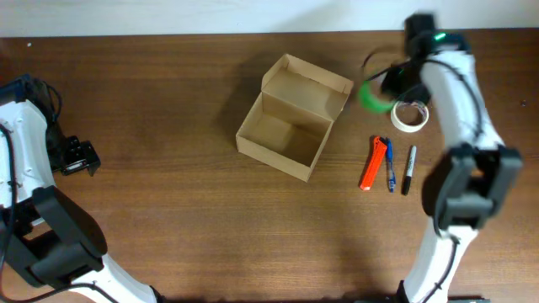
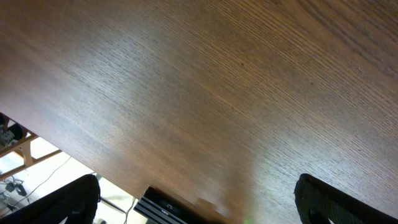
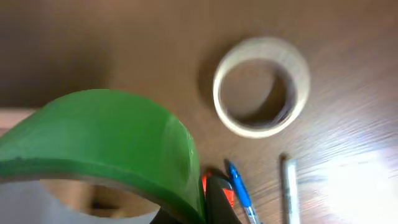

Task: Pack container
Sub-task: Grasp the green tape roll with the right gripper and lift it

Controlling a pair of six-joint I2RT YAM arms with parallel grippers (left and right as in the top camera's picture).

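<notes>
The right gripper [image 1: 389, 84] has its jaws clamped on a green tape roll [image 3: 118, 130], carried just right of the open cardboard container [image 1: 286, 126] at mid-table (presumably its destination). The left gripper [image 1: 80, 157] sits far left, jaws wide apart and empty.

The container [image 1: 282, 139], a plain tan-brown cardboard box, sits open and empty on the table [image 1: 168, 101]. It is turned askew, its hinged flap lid [image 1: 307, 84] folded back, well left of the white tape roll [image 1: 409, 116].
</notes>
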